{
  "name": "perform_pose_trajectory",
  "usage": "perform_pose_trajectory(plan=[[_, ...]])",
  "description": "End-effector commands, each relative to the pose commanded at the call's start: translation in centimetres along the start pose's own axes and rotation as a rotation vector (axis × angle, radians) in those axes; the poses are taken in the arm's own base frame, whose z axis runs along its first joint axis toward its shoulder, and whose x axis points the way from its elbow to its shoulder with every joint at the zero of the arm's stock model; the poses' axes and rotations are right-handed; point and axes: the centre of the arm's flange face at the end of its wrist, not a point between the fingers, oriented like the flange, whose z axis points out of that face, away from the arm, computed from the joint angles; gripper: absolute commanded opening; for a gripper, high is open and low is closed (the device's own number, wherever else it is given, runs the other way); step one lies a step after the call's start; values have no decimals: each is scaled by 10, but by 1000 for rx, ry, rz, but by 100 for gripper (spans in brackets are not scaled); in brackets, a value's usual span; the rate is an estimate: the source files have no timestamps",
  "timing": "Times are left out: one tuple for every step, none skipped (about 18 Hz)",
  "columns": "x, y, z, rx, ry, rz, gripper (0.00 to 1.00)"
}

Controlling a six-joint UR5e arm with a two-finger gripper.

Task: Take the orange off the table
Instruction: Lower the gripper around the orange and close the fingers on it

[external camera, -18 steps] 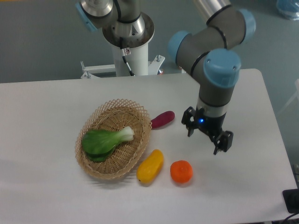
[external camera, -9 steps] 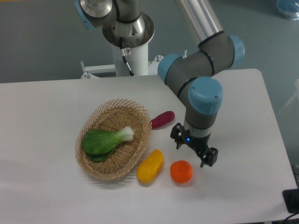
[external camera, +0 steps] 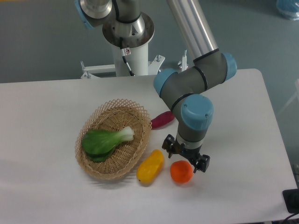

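Arm reaches from the base at the table's far edge, elbow bent, wrist pointing straight down. Gripper [external camera: 186, 155] low over the table toward the near edge, fingers spread apart, nothing held between them.

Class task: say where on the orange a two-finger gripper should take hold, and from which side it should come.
Grip the orange across its widest middle, coming straight down from above. It is a round ball on the table; the yellow fruit lies close beside it, so keep one finger clear of that. The gripper is open.

grey arm [external camera: 187, 86] joints with light-blue caps, silver tube links, and a black tool [external camera: 185, 154].
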Motion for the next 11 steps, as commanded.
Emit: perform_pose_trajectory(plan=[[0,-3,2,-3,-3,0,100],[0,-3,5,-6,-1,0,100],[0,-3,7,-7,1,0,100],[1,-3,8,-8,3,-2,100],[0,-3,11,-9,4,-11,100],[1,-5,14,-3,-1,-23,100],[3,-8,15,5,-14,-19,100],[3,-7,18,3,-13,-19,100],[3,-8,21,3,-15,-19,100],[3,-7,23,-7,-18,-19,100],[3,-6,25,-11,-17,-20,100]])
